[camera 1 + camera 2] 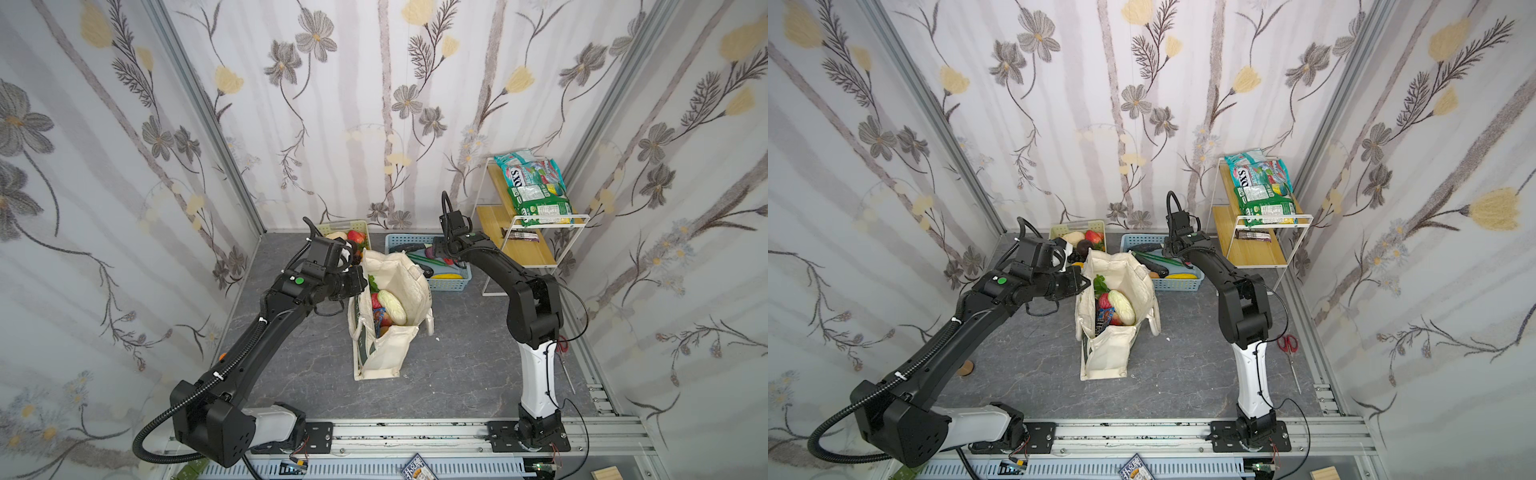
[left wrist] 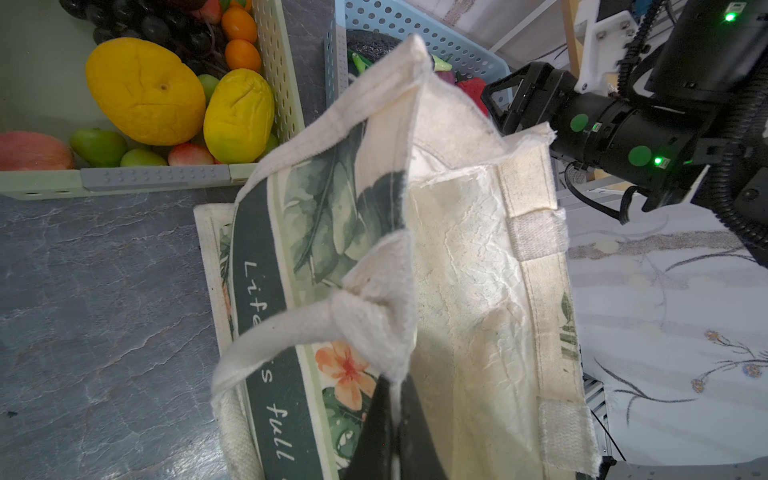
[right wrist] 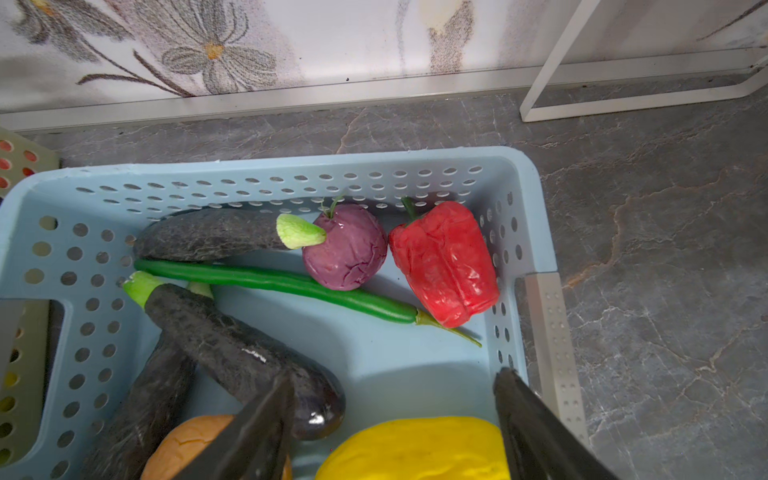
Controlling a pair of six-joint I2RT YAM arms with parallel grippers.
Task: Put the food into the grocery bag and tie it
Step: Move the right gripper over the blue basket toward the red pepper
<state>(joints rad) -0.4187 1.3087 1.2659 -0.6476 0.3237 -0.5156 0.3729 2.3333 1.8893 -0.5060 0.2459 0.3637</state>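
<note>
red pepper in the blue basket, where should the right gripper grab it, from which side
Probably from above, across the blunt half of the red pepper: it lies on its side in a corner of the blue basket, and the purple ball crowds its stem end.

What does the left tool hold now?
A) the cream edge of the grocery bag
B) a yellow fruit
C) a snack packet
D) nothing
A: the left wrist view shows the left tool shut on the top edge of the grocery bag, with the cloth pinched between its fingers.
</note>
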